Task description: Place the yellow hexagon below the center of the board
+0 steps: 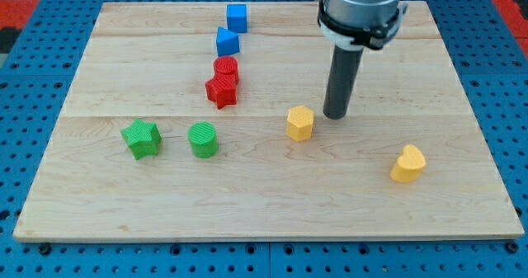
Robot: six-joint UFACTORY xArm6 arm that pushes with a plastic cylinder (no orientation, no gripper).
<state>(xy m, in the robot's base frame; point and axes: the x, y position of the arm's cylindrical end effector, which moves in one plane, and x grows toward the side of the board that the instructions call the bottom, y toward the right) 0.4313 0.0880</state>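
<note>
The yellow hexagon (300,122) sits on the wooden board (272,204) a little right of its middle. My tip (335,115) rests on the board just to the hexagon's right and slightly toward the view's top, a small gap between them. The dark rod rises from it to the arm at the view's top.
A second yellow block (408,163), rounded, lies at the lower right. A green star (140,139) and a green cylinder (203,139) lie at the left. A red star (221,89) touches a red cylinder (226,68). Two blue blocks (228,40) (237,16) lie near the top.
</note>
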